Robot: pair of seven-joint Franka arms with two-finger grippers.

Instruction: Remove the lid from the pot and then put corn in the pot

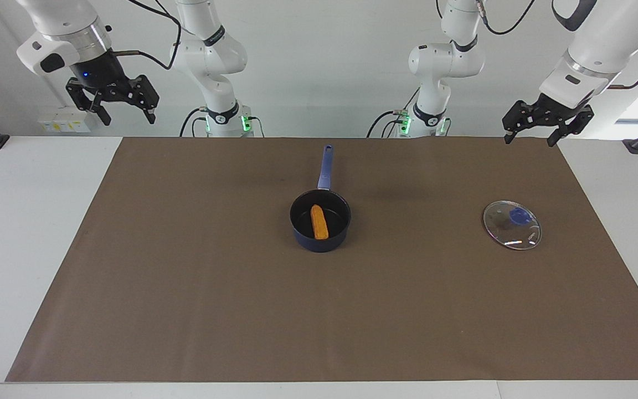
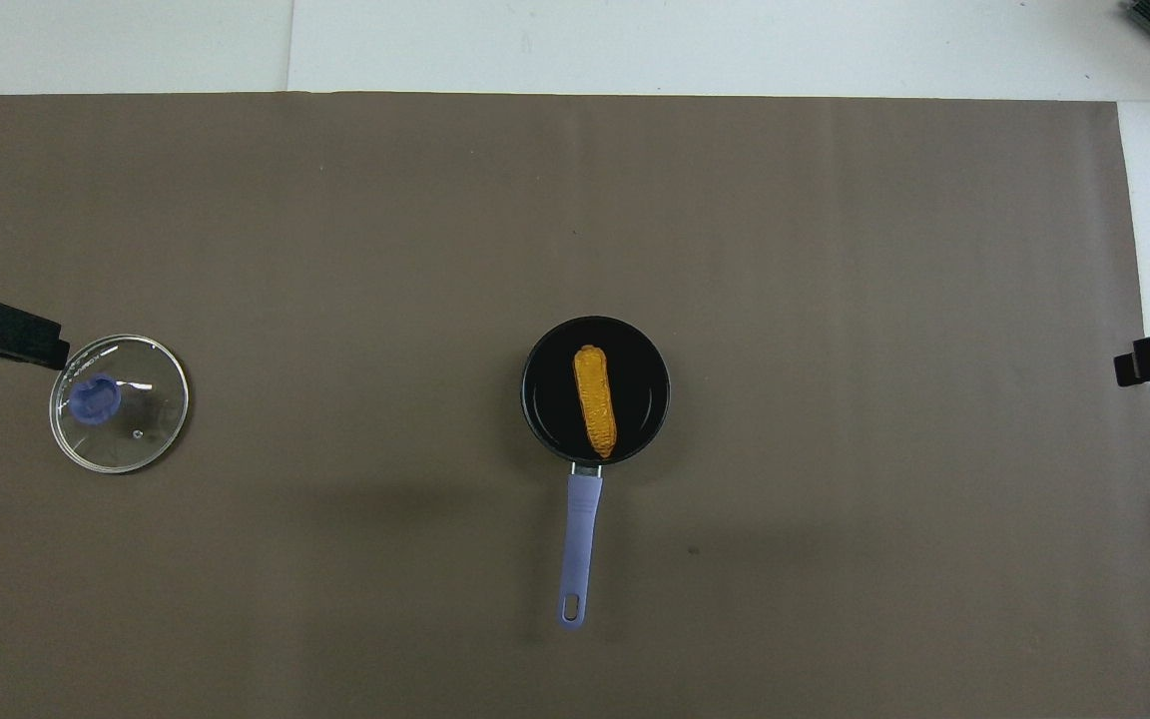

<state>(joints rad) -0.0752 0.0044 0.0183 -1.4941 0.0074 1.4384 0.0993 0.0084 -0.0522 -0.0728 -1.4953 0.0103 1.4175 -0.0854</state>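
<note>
The left tool [image 1: 532,137] hangs in the air over the brown mat [image 1: 186,288], midway between its front and back, at the left arm's end of the table [image 1: 25,233]; its fingers are spread and hold nothing. The right tool [image 1: 128,113] is raised high at the right arm's end, over the mat midway between its front and back, likewise released and empty. Both arms wait, clear of the task's things.

The lid [image 1: 512,225] lies flat on the mat toward the left arm's end, a round clear glass disc with a thin metal rim and a blue knob that sits off-centre as seen through the glass. In the overhead view one fingertip of the left tool overlaps the lid's rim [image 2: 119,402], but the facing view shows the tool well above it.

The pot [image 1: 320,220] stands uncovered at the middle of the mat, dark navy with a black inside, its long blue handle [image 1: 325,166] pointing toward the robots. The corn [image 1: 319,221] lies inside it on the bottom, an orange-yellow bumpy cob with rounded ends, lined up with the handle.
</note>
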